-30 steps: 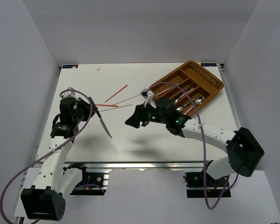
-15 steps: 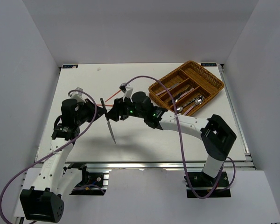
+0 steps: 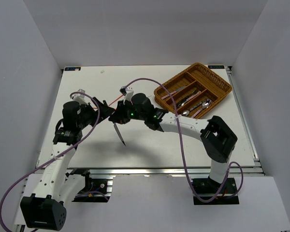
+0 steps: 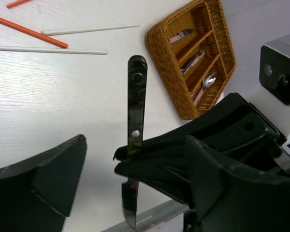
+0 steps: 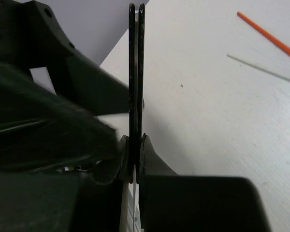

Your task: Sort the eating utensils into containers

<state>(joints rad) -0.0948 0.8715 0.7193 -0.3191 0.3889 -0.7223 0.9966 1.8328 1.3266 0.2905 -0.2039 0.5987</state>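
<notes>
Left wrist view puts the knife (image 4: 136, 99) at centre. Its dark riveted handle points away and its blade runs down toward the near edge of the table (image 4: 63, 96). The right gripper (image 4: 130, 162) is clamped across it where the handle meets the blade. The right wrist view sees the knife (image 5: 135, 72) edge-on as a thin dark line, pinched between the two fingers of the right gripper (image 5: 134, 157) with no gap on either side.

From the top external view, the knife (image 3: 119, 135) hangs out of the right gripper (image 3: 117, 118) over the middle-left of the table (image 3: 183, 140), blade slanting toward the near edge. The left gripper (image 3: 104, 109) sits just beside it, jaws spread wide. In the left wrist view its one clearly visible finger (image 4: 48, 179) stands well apart from the knife and touches nothing. The opposite finger cannot be told apart from the right arm's dark housing.

Beyond the knife, an orange chopstick (image 4: 29, 30) and two pale chopsticks (image 4: 89, 30) (image 4: 48, 49) lie flat on the table, and the end of a second orange one (image 4: 19, 3) shows at the frame edge.

The wicker tray (image 3: 176, 77) sits at the far right corner, turned at an angle. Silver spoons (image 3: 205, 103) and pink-handled pieces (image 3: 198, 112) lie in its long compartments.
</notes>
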